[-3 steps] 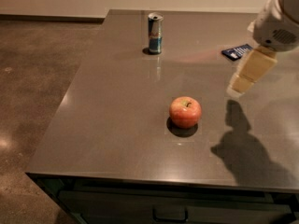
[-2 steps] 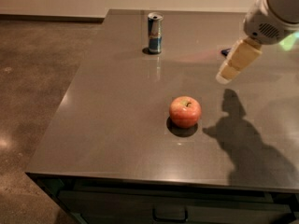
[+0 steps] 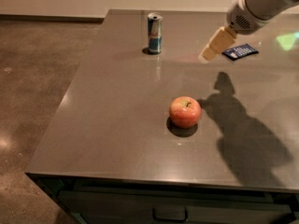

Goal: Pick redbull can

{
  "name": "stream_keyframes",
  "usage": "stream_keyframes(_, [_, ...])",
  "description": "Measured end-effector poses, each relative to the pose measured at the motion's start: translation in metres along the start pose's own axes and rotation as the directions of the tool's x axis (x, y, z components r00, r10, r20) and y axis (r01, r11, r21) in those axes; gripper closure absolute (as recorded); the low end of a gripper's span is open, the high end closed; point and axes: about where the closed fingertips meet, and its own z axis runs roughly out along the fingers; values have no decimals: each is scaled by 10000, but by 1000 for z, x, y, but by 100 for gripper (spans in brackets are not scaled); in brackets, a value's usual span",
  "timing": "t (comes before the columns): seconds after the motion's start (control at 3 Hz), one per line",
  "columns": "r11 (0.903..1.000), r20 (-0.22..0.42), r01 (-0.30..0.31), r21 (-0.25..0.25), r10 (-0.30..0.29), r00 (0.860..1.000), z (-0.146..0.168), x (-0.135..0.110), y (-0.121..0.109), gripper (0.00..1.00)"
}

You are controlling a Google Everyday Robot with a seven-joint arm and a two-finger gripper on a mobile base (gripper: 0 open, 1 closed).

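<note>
The redbull can [image 3: 154, 32] stands upright near the far left part of the dark grey table [image 3: 117, 125], blue and silver with a silver top. My gripper [image 3: 209, 53] hangs above the table at the upper right, cream-coloured and pointing down-left. It is to the right of the can, well apart from it, and holds nothing that I can see.
A red apple [image 3: 185, 111] sits mid-table in front of the gripper. A flat dark blue packet [image 3: 239, 51] lies at the far right, just behind the gripper. The table's left edge drops to a brown floor [image 3: 37, 78]. A drawer handle [image 3: 169, 216] shows below.
The gripper has moved left and away from the camera, toward the can. The dark blue packet, hidden behind it before, now shows. The can and apple have not moved.
</note>
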Motion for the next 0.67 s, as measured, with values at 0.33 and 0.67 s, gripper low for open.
stream_keyframes(0.33, [9970, 343, -754, 171, 747, 9966, 29, -19, -19, 0])
stream_keyframes(0.67, [9908, 564, -1347, 133, 1337, 9894, 61, -39, -29, 0])
